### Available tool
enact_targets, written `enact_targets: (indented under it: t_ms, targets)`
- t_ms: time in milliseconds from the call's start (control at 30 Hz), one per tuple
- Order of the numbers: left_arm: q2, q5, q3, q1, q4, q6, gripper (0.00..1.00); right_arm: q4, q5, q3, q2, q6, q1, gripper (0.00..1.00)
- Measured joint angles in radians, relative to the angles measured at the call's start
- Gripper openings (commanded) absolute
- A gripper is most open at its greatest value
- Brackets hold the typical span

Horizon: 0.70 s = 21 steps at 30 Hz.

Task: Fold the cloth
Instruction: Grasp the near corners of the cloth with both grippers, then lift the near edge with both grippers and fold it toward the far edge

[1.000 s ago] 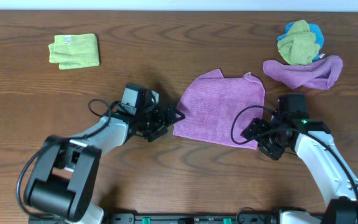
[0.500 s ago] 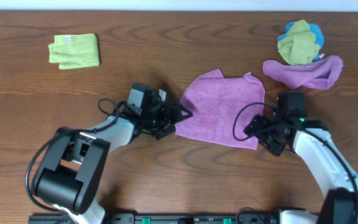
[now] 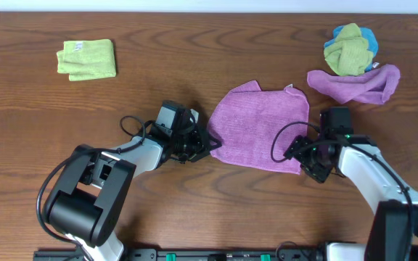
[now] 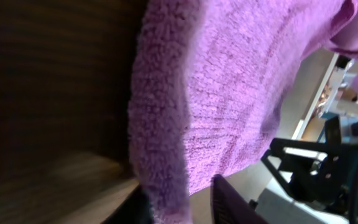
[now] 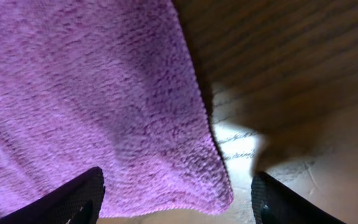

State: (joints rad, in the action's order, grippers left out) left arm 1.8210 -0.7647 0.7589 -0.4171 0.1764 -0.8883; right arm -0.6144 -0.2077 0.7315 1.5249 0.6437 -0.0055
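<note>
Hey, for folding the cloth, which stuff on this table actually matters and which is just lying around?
In the job:
the cloth, spread flat mid-table
left claw, at its left edge
right claw, at its near right corner

Lying about:
lime-green folded cloth, far left
rumpled purple cloth, far right
green-and-blue bundle, just behind it

The cloth (image 5: 86, 93) fills ten o'clock; its corner lies between the right hand's (image 5: 179, 202) spread fingertips, seemingly untouched, worktop (image 5: 291, 62) at two.
</note>
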Motion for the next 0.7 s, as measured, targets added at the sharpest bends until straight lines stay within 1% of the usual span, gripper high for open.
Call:
enact_targets:
  t_ms: [67, 300, 367, 400, 433, 467, 533, 700]
  targets:
    - [0.000, 0.005, 0.000, 0.000, 0.000, -0.001, 0.06, 0.018, 0.004, 0.000, 0.015, 0.001, 0.000, 0.72]
    - [0.001, 0.002, 0.000, 0.000, 0.032, 0.002, 0.06, 0.072, 0.004, 0.012, 0.047, 0.010, 0.000, 0.57]
    - [0.001, -0.002, 0.000, 0.000, 0.039, 0.002, 0.06, 0.090, -0.003, 0.025, 0.066, 0.014, 0.000, 0.48]
    - [0.001, -0.004, 0.000, 0.000, 0.040, 0.002, 0.06, 0.103, -0.008, 0.028, 0.074, 0.016, 0.000, 0.43]
    - [0.001, -0.006, 0.000, 0.000, 0.040, 0.002, 0.06, 0.116, -0.016, 0.033, 0.084, 0.020, -0.001, 0.33]
    - [0.001, -0.008, 0.000, 0.000, 0.042, 0.002, 0.06, 0.126, -0.024, 0.036, 0.092, 0.019, -0.002, 0.21]
    - [0.001, -0.012, 0.000, 0.002, 0.043, 0.002, 0.06, 0.159, -0.034, 0.038, 0.111, 0.019, -0.003, 0.01]
    - [0.001, -0.030, -0.001, 0.034, 0.099, 0.002, 0.06, 0.283, -0.105, 0.026, 0.138, 0.025, -0.006, 0.01]
